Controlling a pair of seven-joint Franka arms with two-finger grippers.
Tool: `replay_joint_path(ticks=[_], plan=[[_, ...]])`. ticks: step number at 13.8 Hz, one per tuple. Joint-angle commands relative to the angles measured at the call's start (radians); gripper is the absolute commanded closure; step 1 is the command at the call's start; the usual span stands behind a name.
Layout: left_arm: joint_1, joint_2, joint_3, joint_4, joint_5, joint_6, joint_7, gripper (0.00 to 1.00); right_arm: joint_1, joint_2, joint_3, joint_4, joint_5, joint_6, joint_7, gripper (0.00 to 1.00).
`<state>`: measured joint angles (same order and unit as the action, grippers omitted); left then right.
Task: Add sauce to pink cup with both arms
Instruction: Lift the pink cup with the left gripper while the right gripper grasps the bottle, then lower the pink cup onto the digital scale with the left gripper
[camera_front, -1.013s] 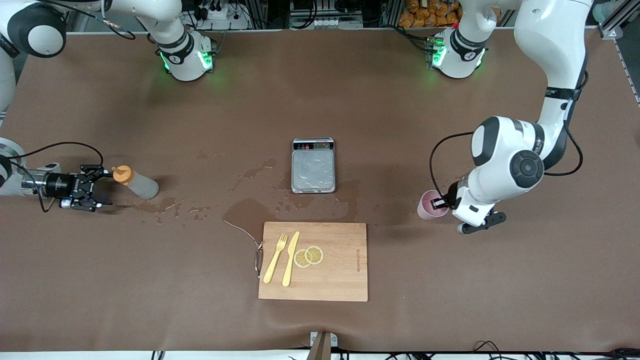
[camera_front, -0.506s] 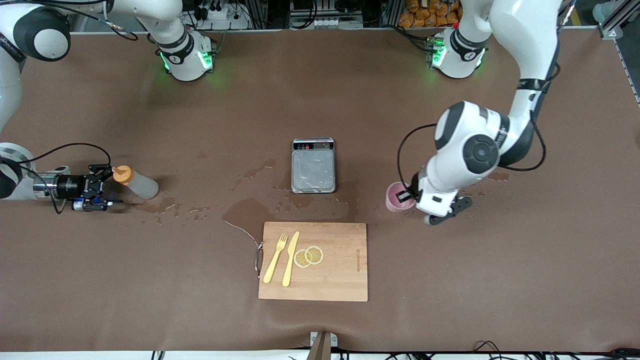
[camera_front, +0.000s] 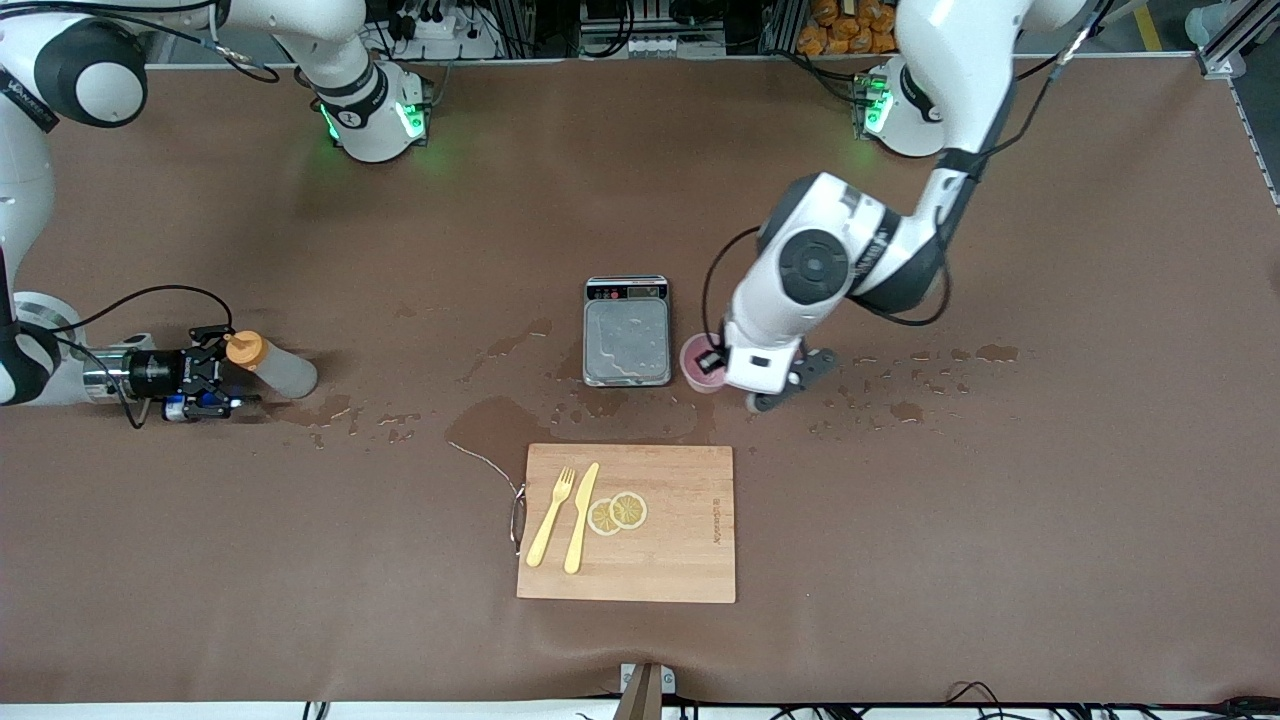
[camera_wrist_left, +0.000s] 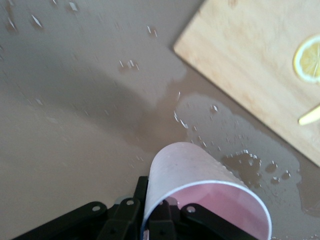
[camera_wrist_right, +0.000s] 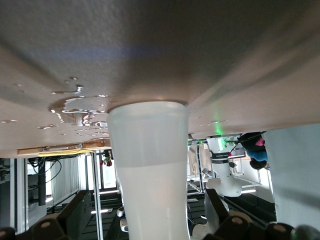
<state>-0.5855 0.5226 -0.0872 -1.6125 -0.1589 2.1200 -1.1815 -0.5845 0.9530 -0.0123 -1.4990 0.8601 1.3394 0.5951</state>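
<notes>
The pink cup (camera_front: 695, 366) hangs just beside the grey scale (camera_front: 627, 340), toward the left arm's end of the table. My left gripper (camera_front: 712, 361) is shut on its rim. In the left wrist view one finger is inside the pink cup (camera_wrist_left: 192, 172) and one outside, the left gripper (camera_wrist_left: 150, 217) pinching the wall. The sauce bottle (camera_front: 282, 370), greyish with an orange cap (camera_front: 245, 349), stands at the right arm's end. My right gripper (camera_front: 228, 370) is open, level with its upper part. In the right wrist view the sauce bottle (camera_wrist_right: 147, 170) rises between the fingers of the right gripper (camera_wrist_right: 146, 202), untouched.
A wooden cutting board (camera_front: 680, 540) lies nearer the camera than the scale, carrying a yellow fork (camera_front: 551, 516), a yellow knife (camera_front: 581, 517) and lemon slices (camera_front: 618, 513). Wet patches (camera_front: 500, 425) spread around the scale, and drops (camera_front: 900, 385) lie toward the left arm's end.
The left arm has carried the pink cup from its end of the table to right beside the scale. The right gripper has slid closer to the sauce bottle, still open.
</notes>
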Motion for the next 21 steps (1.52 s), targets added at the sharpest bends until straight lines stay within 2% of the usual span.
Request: replay_joint_path(ticks=[1,5,6,7,11,13,14,15,16,17,21], plan=[[-0.078,0.094,0.01,0.091,-0.01,0.0,-0.087,1.0,0.012,0.012,-0.003,-0.004,0.017,-0.005,-0.015,0.0],[-0.154,0.137,0.014,0.1,-0.002,0.054,-0.159,1.0,0.045,0.012,-0.005,-0.007,0.02,-0.002,-0.015,0.0],[-0.157,0.14,0.012,0.1,-0.002,0.055,-0.171,1.0,0.04,0.012,-0.005,-0.006,0.019,-0.002,-0.015,0.23],[-0.162,0.142,0.012,0.1,-0.001,0.055,-0.176,1.0,0.038,0.012,-0.003,-0.006,0.019,-0.005,-0.015,0.35],[-0.188,0.161,0.017,0.102,0.001,0.077,-0.207,1.0,0.037,0.01,-0.005,-0.004,0.019,-0.006,-0.011,0.46],[-0.192,0.163,0.018,0.102,0.001,0.083,-0.219,1.0,0.04,0.009,-0.005,-0.001,0.02,-0.006,0.0,0.46],[-0.192,0.163,0.017,0.102,0.001,0.083,-0.221,0.89,0.041,0.006,-0.005,0.002,0.019,-0.006,0.002,0.46],[-0.192,0.163,0.017,0.102,0.001,0.083,-0.225,0.64,0.045,0.003,-0.006,0.003,0.019,-0.006,0.003,0.46],[-0.189,0.163,0.018,0.102,0.001,0.083,-0.213,0.11,0.046,-0.003,-0.006,0.005,0.019,-0.005,0.011,0.46],[-0.191,0.163,0.018,0.1,0.004,0.083,-0.205,0.0,0.048,-0.01,-0.006,0.008,0.017,-0.003,0.025,0.46],[-0.175,0.143,0.02,0.102,0.012,0.081,-0.167,0.0,0.088,-0.049,-0.011,0.028,0.007,0.0,0.094,0.46]])
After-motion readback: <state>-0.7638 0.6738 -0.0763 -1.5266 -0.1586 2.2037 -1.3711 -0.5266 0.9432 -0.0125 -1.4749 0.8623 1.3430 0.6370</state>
